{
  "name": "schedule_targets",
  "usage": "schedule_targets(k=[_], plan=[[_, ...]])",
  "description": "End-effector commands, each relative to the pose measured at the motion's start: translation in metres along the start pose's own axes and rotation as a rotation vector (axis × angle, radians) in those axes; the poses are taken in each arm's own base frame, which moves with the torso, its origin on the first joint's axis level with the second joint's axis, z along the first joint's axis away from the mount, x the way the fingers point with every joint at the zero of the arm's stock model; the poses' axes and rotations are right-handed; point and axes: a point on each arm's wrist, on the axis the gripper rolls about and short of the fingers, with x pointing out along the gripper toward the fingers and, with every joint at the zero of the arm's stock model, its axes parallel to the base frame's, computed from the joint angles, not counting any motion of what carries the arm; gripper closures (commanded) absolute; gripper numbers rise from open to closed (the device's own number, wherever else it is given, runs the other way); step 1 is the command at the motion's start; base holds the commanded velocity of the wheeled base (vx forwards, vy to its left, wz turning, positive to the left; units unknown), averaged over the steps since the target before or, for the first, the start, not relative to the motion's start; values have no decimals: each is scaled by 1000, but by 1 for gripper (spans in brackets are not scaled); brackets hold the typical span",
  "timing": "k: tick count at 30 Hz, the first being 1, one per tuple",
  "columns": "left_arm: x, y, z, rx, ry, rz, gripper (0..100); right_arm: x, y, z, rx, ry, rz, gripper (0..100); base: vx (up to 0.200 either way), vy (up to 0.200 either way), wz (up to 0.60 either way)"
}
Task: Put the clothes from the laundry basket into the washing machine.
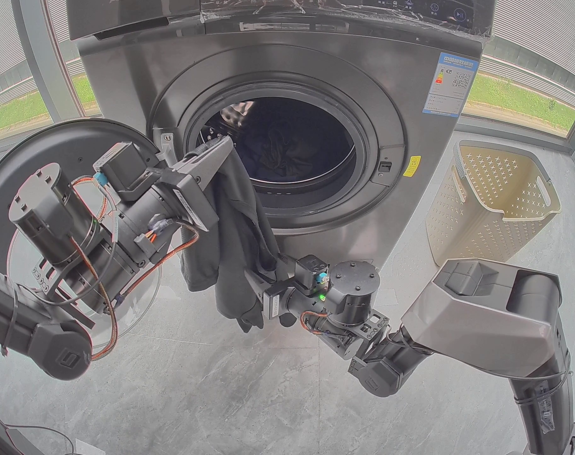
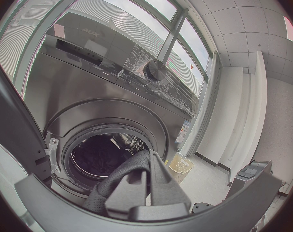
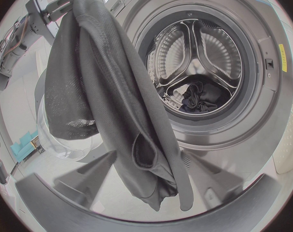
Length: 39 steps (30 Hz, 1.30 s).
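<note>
Grey stone-look floor tiles (image 1: pixel 193 380) and tall windows (image 1: pixel 521 96) frame the washing machine (image 1: pixel 300 52), its round door (image 1: pixel 54 146) standing wide open to the left. Our left gripper (image 1: pixel 219 146) is clenched on the top edge of a dark grey garment (image 1: pixel 237 235). It holds the garment up just in front of the left rim of the opening, and the cloth hangs in long folds past the lip of the drum (image 3: pixel 198 49). Lower and nearer, our right gripper (image 3: pixel 149 155) sits at the garment's bottom end with its fingers (image 3: pixel 88 171) spread apart. We see one finger on each side of the hanging cloth, neither pressing on it. Far inside the drum, a crumpled heap of dark clothes (image 3: pixel 201 97) lies on the bottom. To the right of the machine, the cream laundry basket (image 1: pixel 490 203) stands on the floor, its perforated walls and handle cut-outs in plain sight, well apart from both grippers.
</note>
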Motion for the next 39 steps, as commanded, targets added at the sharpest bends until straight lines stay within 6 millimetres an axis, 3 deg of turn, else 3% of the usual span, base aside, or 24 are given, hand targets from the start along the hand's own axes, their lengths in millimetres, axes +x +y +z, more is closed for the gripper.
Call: schedule_targets(k=[1,8,15,26,33,39], plan=[[0,1,0,0,-2,2,100,3,-1,-1,0,-7,-3,100,0,0,0],[0,5,0,4,-1,15,100,-16,-3,18,-1,0,-13,100,0,0,0],[1,13,-4,13,9,42,100,-49,-18,65,-29,-24,-49,100,0,0,0],[0,15,-3,14,10,49,100,-62,-48,86,-55,-40,-119,100,0,0,0],[-4,24,0,25,12,83,100,-76,-63,121,-57,-129,-166,100,0,0,0],[-18,20,4,26,34,93,100,-94,-56,156,-46,-224,-158,100,0,0,0]])
